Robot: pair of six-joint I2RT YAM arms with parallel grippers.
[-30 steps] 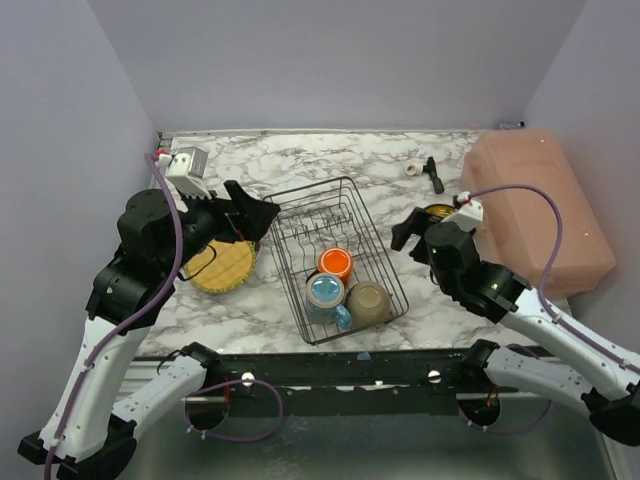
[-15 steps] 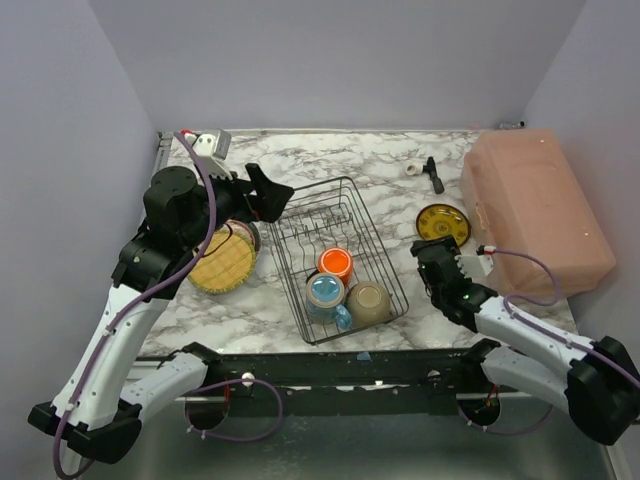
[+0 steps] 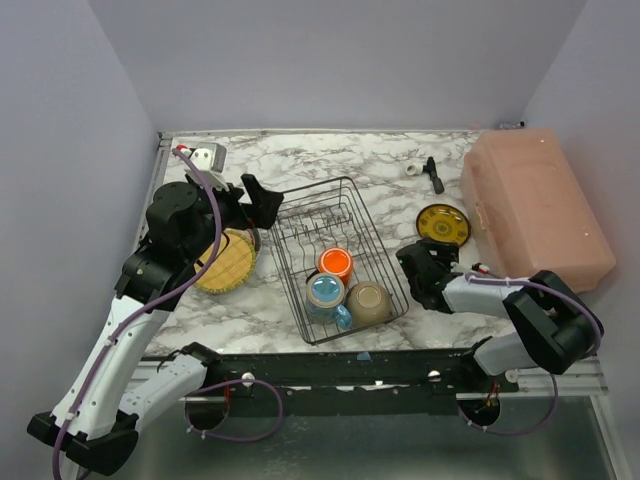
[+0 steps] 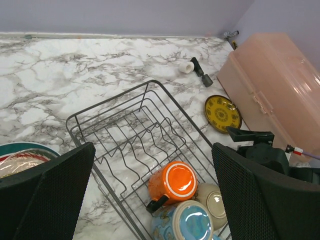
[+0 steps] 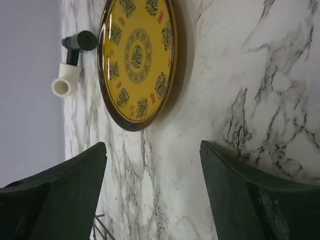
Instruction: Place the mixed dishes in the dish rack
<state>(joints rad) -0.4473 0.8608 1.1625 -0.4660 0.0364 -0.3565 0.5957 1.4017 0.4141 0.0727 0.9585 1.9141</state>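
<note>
The black wire dish rack [image 3: 312,205] stands mid-table and also shows in the left wrist view [image 4: 125,125]. In its near end lie the orange mug [image 3: 335,264], the blue mug [image 3: 326,294] and the bowl [image 3: 369,302], all bottom up. A stack of plates [image 3: 226,260] lies left of the rack, a yellow one on top. The small yellow dark-rimmed plate [image 3: 443,224] lies flat right of the rack and shows in the right wrist view [image 5: 137,60]. My left gripper [image 3: 258,199] is open and empty above the rack's far left corner. My right gripper [image 3: 420,268] is open and empty, low on the table just near of the small plate.
A large pink box [image 3: 535,205] fills the right side. A small black tool [image 3: 433,173] with a white piece [image 3: 413,169] lies at the back. Walls close the table at the back and both sides.
My right arm has dropped low to the table and drawn back toward the near edge, uncovering the small yellow plate. My left gripper has stayed near the rack's far corner.
</note>
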